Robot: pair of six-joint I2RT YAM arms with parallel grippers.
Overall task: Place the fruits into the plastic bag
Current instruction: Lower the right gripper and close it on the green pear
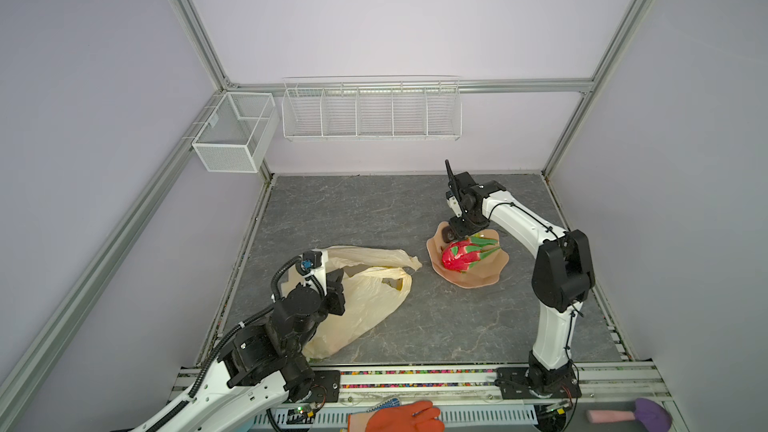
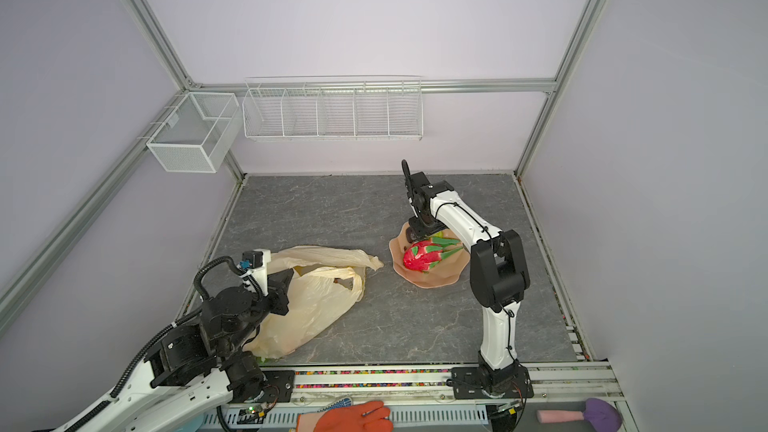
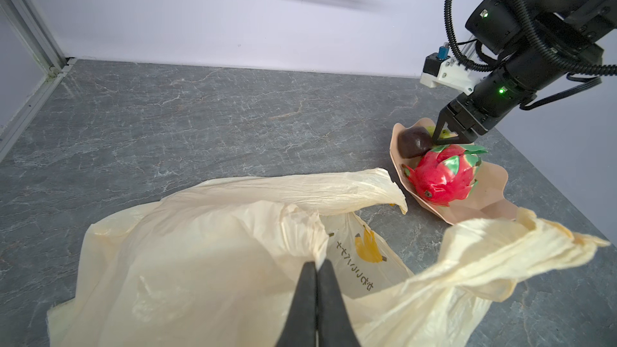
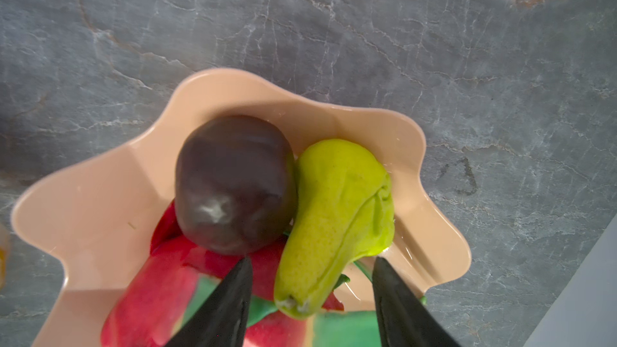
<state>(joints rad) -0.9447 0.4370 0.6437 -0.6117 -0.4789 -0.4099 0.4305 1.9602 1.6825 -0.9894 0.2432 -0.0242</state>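
R pincer (image 4: 311, 260): half-wide, astride green fruit (image 4: 337, 201) on plate (image 1: 478, 280), right of centre. L pincer (image 3: 316, 263): clamped on plastic bag (image 1: 365, 305) rim, lower left. Risk: slip-out of tapered fruit at squeeze; shove to adjoining dark-brown piece (image 4: 233, 181).

The plastic bag (image 1: 365, 305) lies on the left of the counter (image 1: 374, 209), with the plate (image 1: 478, 278) apart to its right. On the plate, the dragon fruit (image 1: 461, 257) lies in front. Behind it sit the round fruit (image 4: 233, 181) and, touching it on the right, the pear (image 4: 337, 215).

Crinkly cream bag (image 1: 365, 301) open, dragon fruit (image 1: 459, 257) nearby
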